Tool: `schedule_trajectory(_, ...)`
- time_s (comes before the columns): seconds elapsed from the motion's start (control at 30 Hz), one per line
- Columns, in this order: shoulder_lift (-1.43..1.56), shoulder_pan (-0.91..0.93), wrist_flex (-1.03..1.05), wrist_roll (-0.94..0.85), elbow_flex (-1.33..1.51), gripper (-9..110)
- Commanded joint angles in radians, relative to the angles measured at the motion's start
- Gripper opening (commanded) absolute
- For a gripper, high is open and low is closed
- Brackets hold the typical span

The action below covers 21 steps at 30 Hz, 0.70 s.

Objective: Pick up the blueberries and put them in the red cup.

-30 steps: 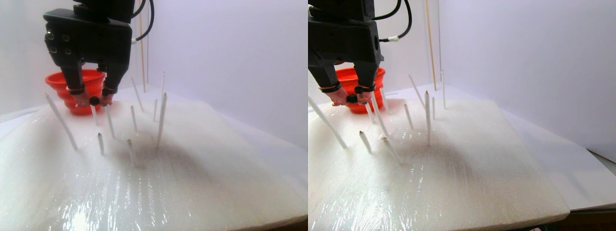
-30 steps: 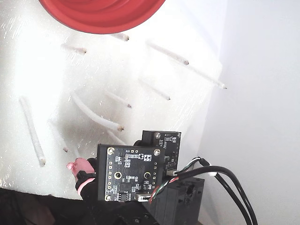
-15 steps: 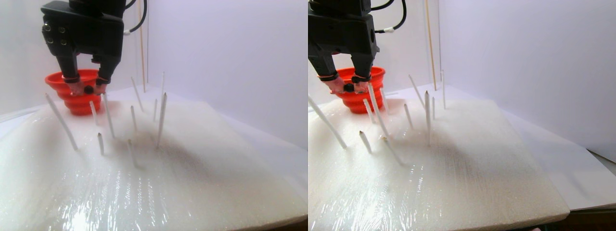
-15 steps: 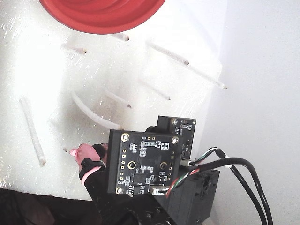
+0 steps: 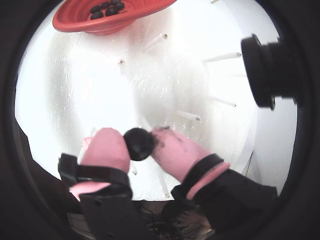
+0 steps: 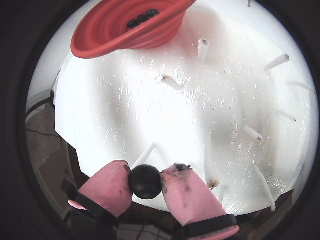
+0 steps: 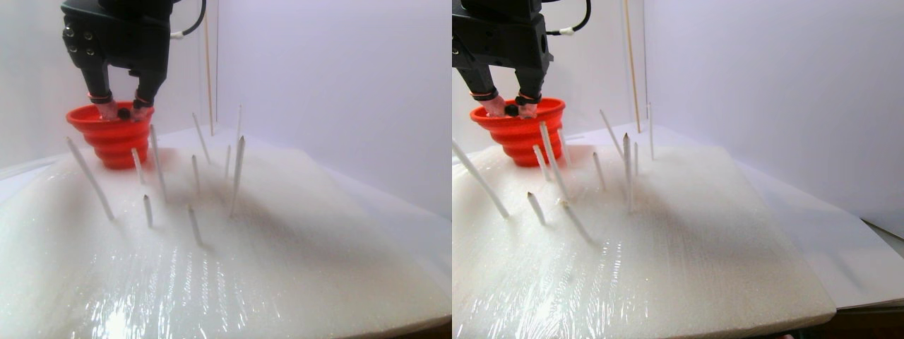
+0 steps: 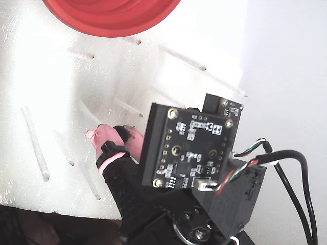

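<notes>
Carrying one small matte black-blue round blueberry pinched between its pink-padded fingertips, the black two-finger gripper should, I judge, clear the white upright sticks, centre over the ridged red plastic cup where other berries lie, then release.

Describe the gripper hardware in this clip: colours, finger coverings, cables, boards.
The gripper has a black body. Each finger wears a pink rubbery tip bound with a black band. In the fixed view a black circuit board with silver corner screws sits on the wrist, black cables and thin coloured wires running off it. A black round lens housing shows in a wrist view.
</notes>
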Motion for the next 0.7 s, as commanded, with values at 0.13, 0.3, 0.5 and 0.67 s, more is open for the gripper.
schedule_trajectory(0.13,-0.014,-0.038,-0.023,0.006,-0.095,10)
schedule_trajectory(0.3,-0.049,-0.048,-0.038,0.009,-0.137,10)
schedule_trajectory(0.5,-0.087,-0.058,-0.046,0.014,-0.202,10)
schedule_trajectory(0.67,-0.130,-0.064,-0.046,0.011,-0.261,10)
